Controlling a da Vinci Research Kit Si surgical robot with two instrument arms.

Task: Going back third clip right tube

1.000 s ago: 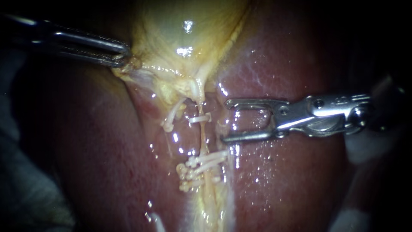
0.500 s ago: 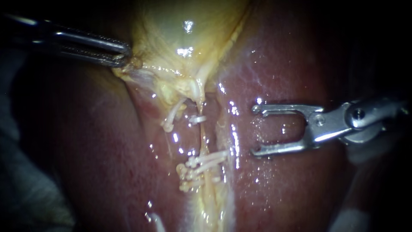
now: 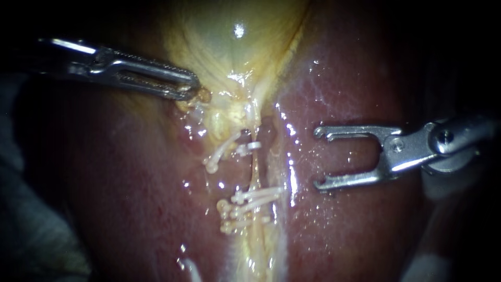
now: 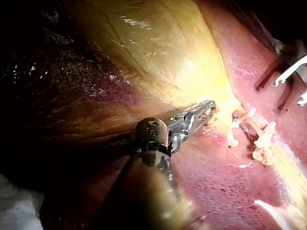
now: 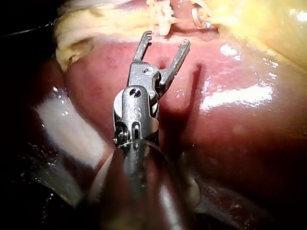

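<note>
1. right tube (image 3: 254, 169): pale strand down the centre of the frame, running from the neck of the gallbladder (image 3: 229, 47) toward the lower centre, in the furrow of the liver (image 3: 355, 224).
2. upper clip (image 3: 254, 146): small, white, set across the right tube just above centre.
3. lower clips (image 3: 250, 198): white cluster below centre, crossing the same strand. The count cannot be told, nor which clip is the third.
4. slanted clip (image 3: 222, 155): white, left of centre, on a neighbouring strand just beside the right tube.
5. right instrument (image 3: 319, 158): enters from the right edge. The jaws are spread wide with nothing between them and no clip loaded. The tips stand right of centre, near the tube but apart from it, over the liver.
6. left instrument (image 3: 194, 92): enters from the upper left. The jaws are pressed together on a fold of the gallbladder at its neck.
7. gallbladder: yellow and glistening, upper centre.
8. liver: dark red and wet, filling the right side and lower left.
9. status, as a judgement: the clips sit on the tube and the right jaws are empty, so the placing looks done. What is left is to carry the right instrument clear toward the right edge.
</note>
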